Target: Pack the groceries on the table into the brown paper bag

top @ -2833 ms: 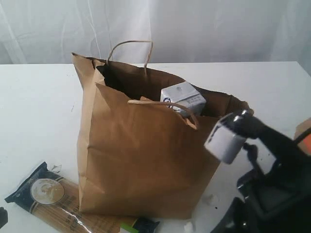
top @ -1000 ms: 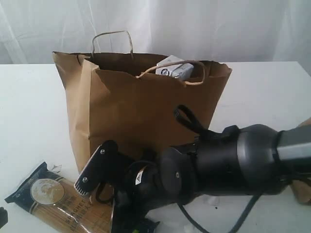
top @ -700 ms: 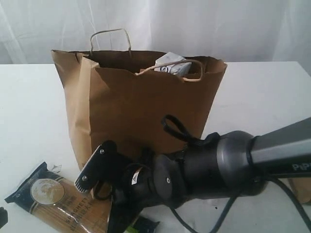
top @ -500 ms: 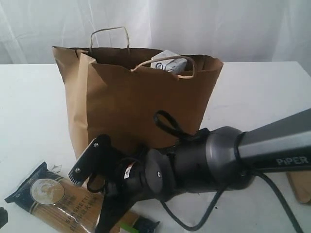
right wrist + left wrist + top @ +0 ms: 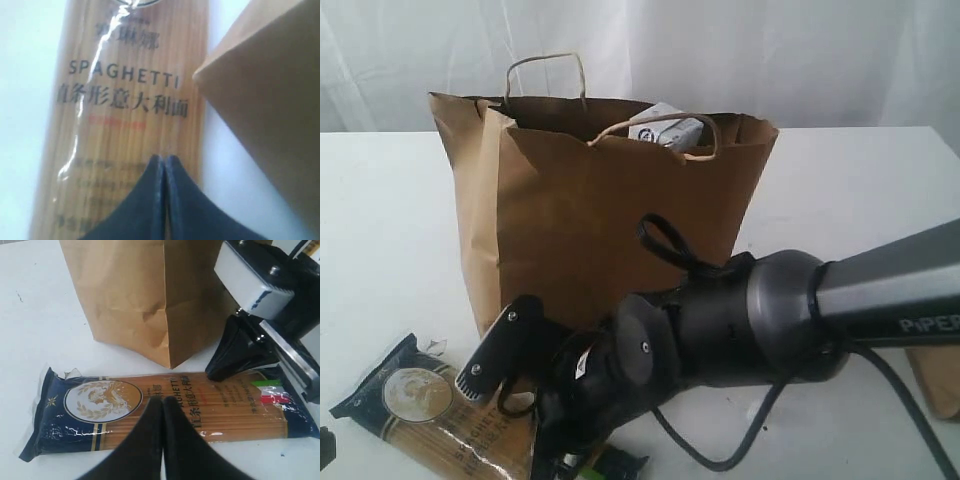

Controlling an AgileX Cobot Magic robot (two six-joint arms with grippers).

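Note:
The spaghetti pack [image 5: 415,400] with dark ends lies flat on the white table [image 5: 380,220], in front of the brown paper bag [image 5: 610,220]. A small white-blue carton [image 5: 665,128] pokes out of the bag's top. My right arm reaches across the front of the bag. Its gripper [image 5: 164,159] is shut and empty, its tips low over the middle of the spaghetti pack [image 5: 125,100]. In the left wrist view the right gripper [image 5: 214,374] rests at the pack's edge. My left gripper [image 5: 162,400] is shut and empty, held off to the side of the spaghetti pack [image 5: 100,405]. The other groceries are out of view.
The right arm's thick dark body [image 5: 750,320] and its cable loop block the bag's lower front. A brown object [image 5: 934,380] shows at the right edge of the exterior view. The bag's corner [image 5: 265,90] stands close beside the right gripper.
The right arm swung from the right side across to the left and came down onto the spaghetti pack. The bag turned and shifted left early on. The pack has not moved.

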